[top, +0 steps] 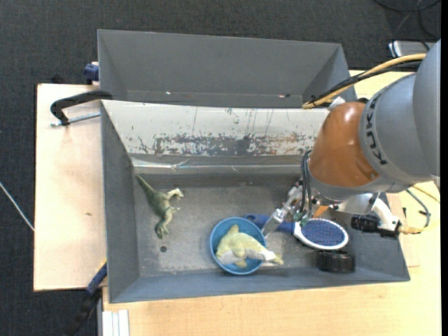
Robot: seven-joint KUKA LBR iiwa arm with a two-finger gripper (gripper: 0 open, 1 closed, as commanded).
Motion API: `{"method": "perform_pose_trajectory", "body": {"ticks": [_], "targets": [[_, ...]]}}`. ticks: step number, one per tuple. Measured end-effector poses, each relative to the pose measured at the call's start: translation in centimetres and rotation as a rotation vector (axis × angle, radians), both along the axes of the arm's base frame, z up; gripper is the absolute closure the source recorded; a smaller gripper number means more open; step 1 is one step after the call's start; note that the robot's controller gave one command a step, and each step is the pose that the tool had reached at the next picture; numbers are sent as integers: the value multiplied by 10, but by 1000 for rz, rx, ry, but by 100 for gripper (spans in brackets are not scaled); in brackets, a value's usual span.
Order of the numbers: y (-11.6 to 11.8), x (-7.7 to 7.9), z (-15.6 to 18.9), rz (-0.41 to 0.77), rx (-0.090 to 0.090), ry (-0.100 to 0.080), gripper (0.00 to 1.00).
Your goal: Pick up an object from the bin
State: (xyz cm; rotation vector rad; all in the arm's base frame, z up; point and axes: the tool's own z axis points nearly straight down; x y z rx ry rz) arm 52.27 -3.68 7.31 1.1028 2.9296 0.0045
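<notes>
In the camera view the grey metal bin [119, 208] holds five loose things, one of each kind. These are a green toy dinosaur [162, 205], a blue bowl [215, 238], a pale yellow-green lump [241, 247] lying in that bowl, an oval brush [323, 234] and a black round thing [334, 261].

The dinosaur lies alone at the left of the floor, well apart from the rest. The bowl sits near the middle against the near wall. The brush and the black thing lie at the right, with the black one nearer and just beside the brush.

The gripper [287, 214] hangs low between the bowl and the brush, near both and over the right part of the floor. The brush is a flat oval with a white rim and a blue, dotted pad facing up. A small blue piece [269, 222] lies just left of the gripper, and I cannot tell whether it belongs to the brush.

The grey arm [413, 117] and its orange cover [339, 149] hide the bin's far right corner and the gripper's upper part. I cannot tell whether the gripper is open or closed, or whether it touches anything. What the pale lump is stays unclear.
</notes>
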Motion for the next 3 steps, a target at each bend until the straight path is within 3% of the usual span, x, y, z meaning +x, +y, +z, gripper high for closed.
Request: {"method": "perform_pose_trajectory", "body": {"ticks": [1, 2, 3], "targets": [[-1, 1, 1, 1, -2, -4, 100], [22, -3, 120, 79, 1, 0, 100], [27, -7, 209, 298, -2, 0, 100]]}}
